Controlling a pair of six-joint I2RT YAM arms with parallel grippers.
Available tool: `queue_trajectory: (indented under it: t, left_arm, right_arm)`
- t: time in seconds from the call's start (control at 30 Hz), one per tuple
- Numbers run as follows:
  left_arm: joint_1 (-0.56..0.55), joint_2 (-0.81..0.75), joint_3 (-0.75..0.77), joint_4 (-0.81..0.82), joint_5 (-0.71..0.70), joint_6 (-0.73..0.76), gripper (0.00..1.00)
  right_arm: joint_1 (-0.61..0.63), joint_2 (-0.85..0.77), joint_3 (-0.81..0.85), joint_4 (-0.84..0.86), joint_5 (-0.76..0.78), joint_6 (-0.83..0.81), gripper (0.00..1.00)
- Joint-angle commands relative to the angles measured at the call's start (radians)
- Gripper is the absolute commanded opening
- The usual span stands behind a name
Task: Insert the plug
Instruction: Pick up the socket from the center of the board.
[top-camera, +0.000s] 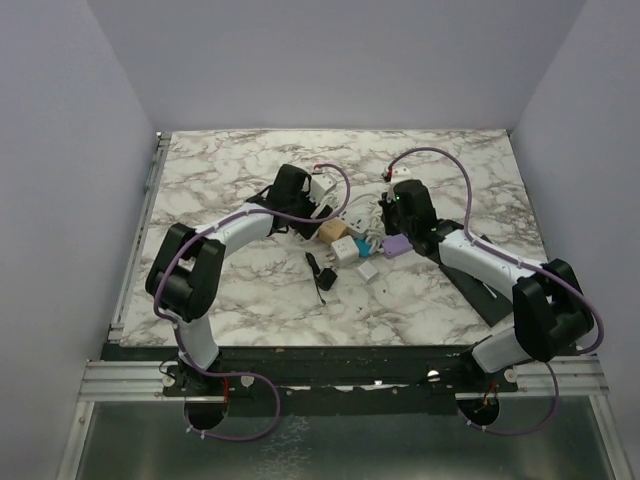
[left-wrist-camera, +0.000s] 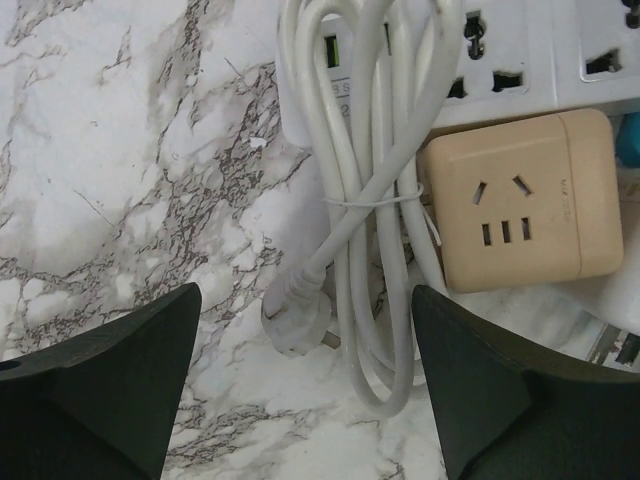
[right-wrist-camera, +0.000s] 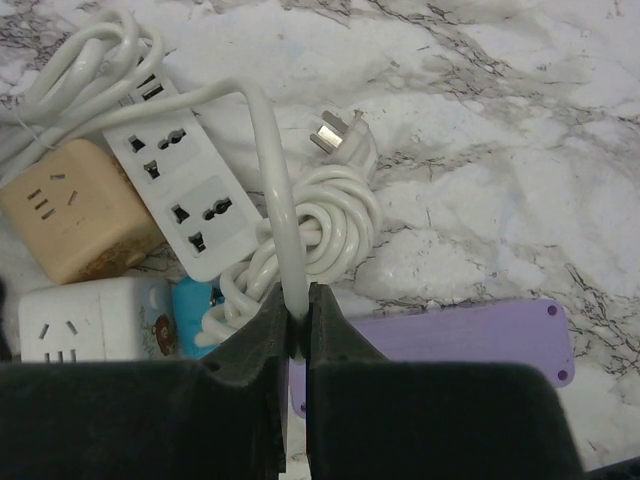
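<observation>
My left gripper (left-wrist-camera: 305, 335) is open, its jaws wide apart over the marble. A white plug (left-wrist-camera: 296, 318) on a tied bundle of white cable (left-wrist-camera: 375, 200) lies between them, untouched. A beige socket cube (left-wrist-camera: 515, 200) and a white power strip (left-wrist-camera: 520, 50) lie just beyond. My right gripper (right-wrist-camera: 298, 300) is shut on a white cable (right-wrist-camera: 272, 160) that arches up from the power strip (right-wrist-camera: 185, 190). Another white plug (right-wrist-camera: 340, 140) lies on a coil of cable (right-wrist-camera: 325, 215) past the fingertips. In the top view both grippers, left (top-camera: 318, 205) and right (top-camera: 395, 228), are apart, on either side of the pile.
A white cube socket with a cartoon (right-wrist-camera: 90, 320), a blue item (right-wrist-camera: 195, 305) and a purple plate (right-wrist-camera: 450, 335) lie under the right gripper. A black adapter (top-camera: 322, 272) and a small white block (top-camera: 367, 269) lie nearer the table's front. Walls stand on three sides.
</observation>
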Motion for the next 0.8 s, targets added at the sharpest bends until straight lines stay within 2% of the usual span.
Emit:
queue_trajectory:
  t: [0.0,0.1,0.27,0.4,0.53,0.6,0.67,0.77]
  left_arm:
    - [0.006,-0.084,-0.004,-0.06,0.13,0.025,0.91]
    - [0.006,-0.104,-0.021,-0.078,0.177,0.038,0.97]
    - [0.006,-0.053,-0.044,-0.08,0.137,0.059,0.97]
    - [0.007,0.008,-0.026,-0.077,0.08,0.079,0.94]
    - [0.013,0.051,0.004,-0.074,0.041,0.092,0.85]
    - [0.013,0.06,0.005,-0.067,0.032,0.101,0.77]
    - [0.013,0.072,0.013,-0.058,0.007,0.106,0.63]
    - [0.016,0.08,0.045,-0.051,-0.069,0.097,0.28]
  right_arm:
    - [0.007,0.027,0.036,0.057,0.024,-0.013,0.07]
    - [0.008,0.034,0.038,0.066,0.021,-0.012,0.08]
    - [0.007,0.036,0.041,0.068,0.019,-0.016,0.08]
    - [0.006,0.036,0.049,0.067,0.009,-0.025,0.09]
    - [0.008,0.032,0.051,0.068,-0.005,-0.032,0.09]
    - [0.008,0.031,0.055,0.07,-0.012,-0.036,0.1]
    - [0.007,0.032,0.065,0.068,-0.016,-0.04,0.11]
    - [0.008,0.037,0.082,0.064,-0.026,-0.048,0.11]
